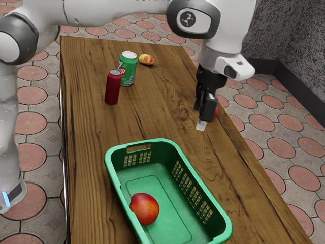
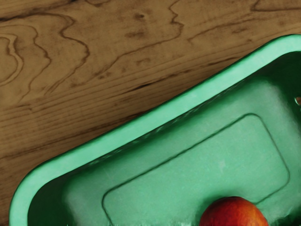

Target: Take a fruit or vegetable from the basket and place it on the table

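One round red-orange fruit point(image 1: 144, 209) sits down in the green basket point(image 1: 162, 142), and that's our candidate! It's on the basket's floor, over by the long wall on the exterior view's left. And here's the gripper point(image 1: 203, 118), pointing down, up beyond the basket's far end and toward the exterior view's right. Apart or together? I cannot tell from here. Right behind it peeks a red thing point(image 1: 216, 112), mostly hidden, too little on show to name.

Across the wooden counter point(image 1: 86, 127) we go: a slim dark red can point(image 1: 112, 87) stands upright, a wider green can point(image 1: 128, 70) upright just beside it, and near that one lies a yellow-and-red fruit point(image 1: 146, 60), out on the wood. Over to the wrist view, and there's the basket, its pale rim running slantwise across bare wood grain, with the round fruit inside, well apart from that rim stretch.
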